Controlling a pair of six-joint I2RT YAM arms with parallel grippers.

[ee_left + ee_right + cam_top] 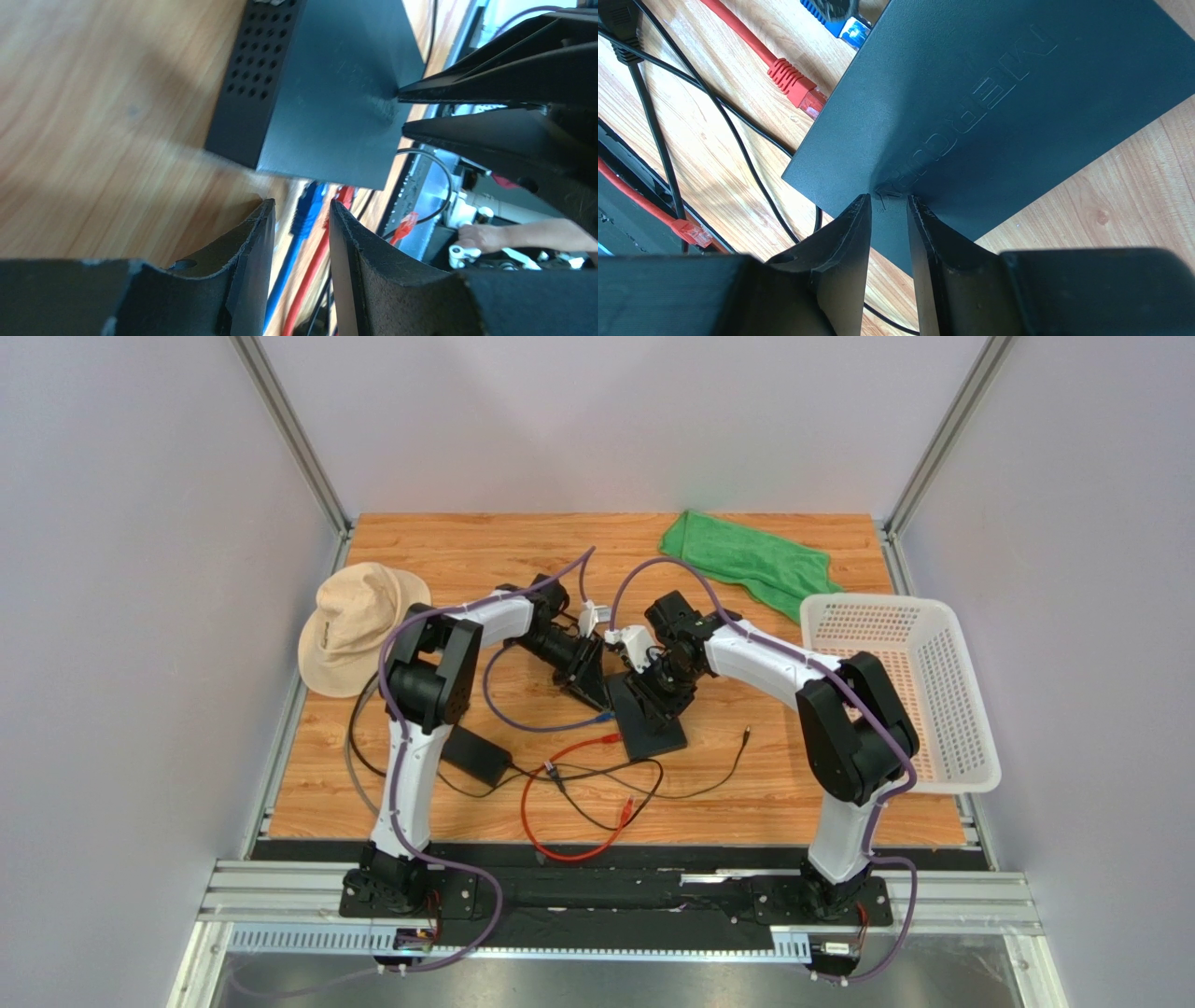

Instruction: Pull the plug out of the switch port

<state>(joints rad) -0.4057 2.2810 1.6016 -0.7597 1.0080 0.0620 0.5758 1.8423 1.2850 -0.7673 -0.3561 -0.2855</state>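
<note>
The plug [854,29], blue, sits at the 9 o'clock edge of the switch [1018,91] as the top view has it. Its tip is against that edge, but which port it meets cannot be told. A red plug [798,82] lies just beside it along the same edge.

Nearest the arm bases, at 7 o'clock from the switch, a red cable [741,35] loops over the table [786,784]. The adapter [477,753] lies at 8 o'clock, apart from the switch. The switch itself lies near the table's middle.

The left gripper [302,205] hovers at the switch's 10 o'clock. Its fingers are a narrow gap apart with nothing between them, lined up with the blue cable [286,273] beyond. The right gripper [888,197] comes in from 12 o'clock. Its fingers are only a slit apart and hold nothing, and their tips press on the switch's top face near one edge.

Farther out, a hat [358,623] lies at 9 o'clock, a white basket [968,742] at 3 o'clock, and a green cloth [744,553] at 1 o'clock by the far edge.
</note>
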